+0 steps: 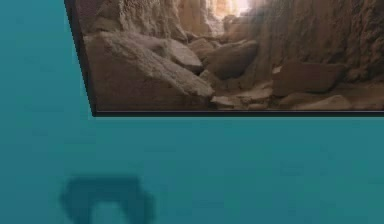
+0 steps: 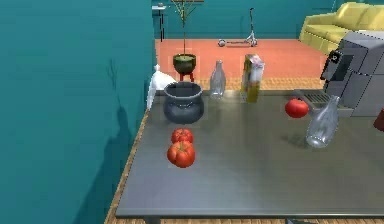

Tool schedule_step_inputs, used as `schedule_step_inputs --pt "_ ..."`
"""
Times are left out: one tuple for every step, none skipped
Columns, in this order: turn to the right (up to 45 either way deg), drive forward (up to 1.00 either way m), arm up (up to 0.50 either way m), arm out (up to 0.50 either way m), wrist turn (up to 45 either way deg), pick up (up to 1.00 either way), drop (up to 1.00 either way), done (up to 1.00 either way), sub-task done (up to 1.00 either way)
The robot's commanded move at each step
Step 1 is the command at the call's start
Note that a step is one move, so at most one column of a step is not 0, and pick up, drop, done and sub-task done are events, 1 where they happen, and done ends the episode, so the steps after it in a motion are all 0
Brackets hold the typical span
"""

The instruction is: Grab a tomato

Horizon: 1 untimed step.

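**A:** Tomato (image 2: 181, 153) first. Where does it lie?

**B:** On the grey table (image 2: 250, 175), toward its near left corner. A second red one (image 2: 182, 135) sits just behind it, touching or nearly so. A third red round thing (image 2: 297, 107) lies farther right, near a clear glass vase (image 2: 322, 125). I would not swear that one is a tomato.

**A:** And the gripper?

**B:** Its state I cannot tell.

**A:** What's ahead of the robot?

**B:** A teal wall (image 1: 200, 170), close, with a painting (image 1: 230, 55) of a rocky canyon on it. So the base looks parked alongside the table.

**A:** Which step, then?

**B:** I judge it to be the reach, with the table at the robot's side and the grab not yet made. The next move calls for reaching out at tabletop height toward the near pair, stopping short of the dark pot (image 2: 183, 100) just beyond them.
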Motion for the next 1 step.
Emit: schedule_step_inputs --pt "0.0 0.0 0.5 0.0 0.0 0.0 0.0 0.0 0.0"
